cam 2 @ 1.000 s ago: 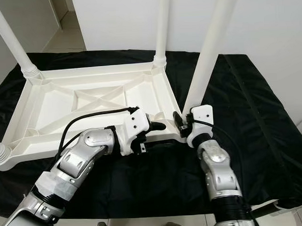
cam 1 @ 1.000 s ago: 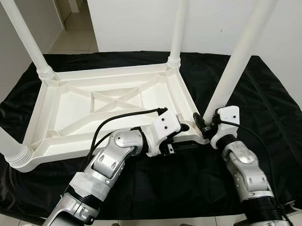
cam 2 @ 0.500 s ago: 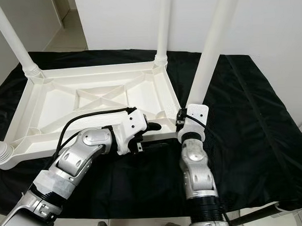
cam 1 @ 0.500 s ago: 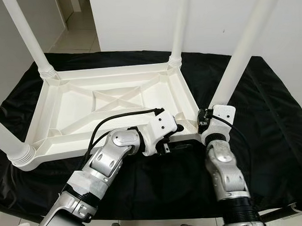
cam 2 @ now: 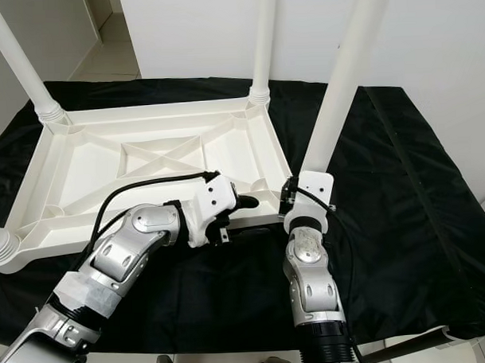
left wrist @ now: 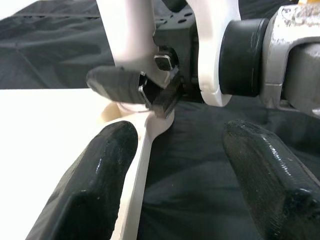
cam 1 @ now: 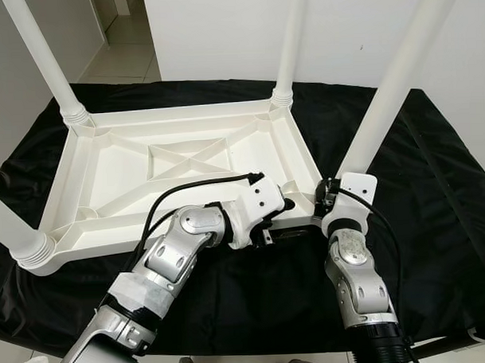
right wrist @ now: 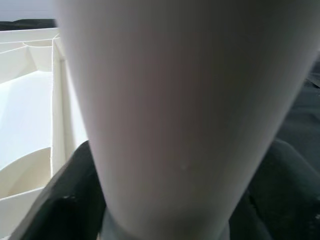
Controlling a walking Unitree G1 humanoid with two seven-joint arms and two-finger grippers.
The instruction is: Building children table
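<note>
In the left eye view, the upturned white table point(cam 1: 178, 164) is seen lying on a black cloth point(cam 1: 434, 191). The near-right leg point(cam 1: 391, 89) is clasped low by the right gripper point(cam 1: 329, 196).
In the left wrist view, the left gripper point(left wrist: 175, 165) is spread around the table's near edge, beside that leg

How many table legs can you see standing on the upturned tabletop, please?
4. One at the far-left corner, one at the far-right corner, one at the near-left corner, and one at the near-right corner, with the right gripper at its base.
</note>
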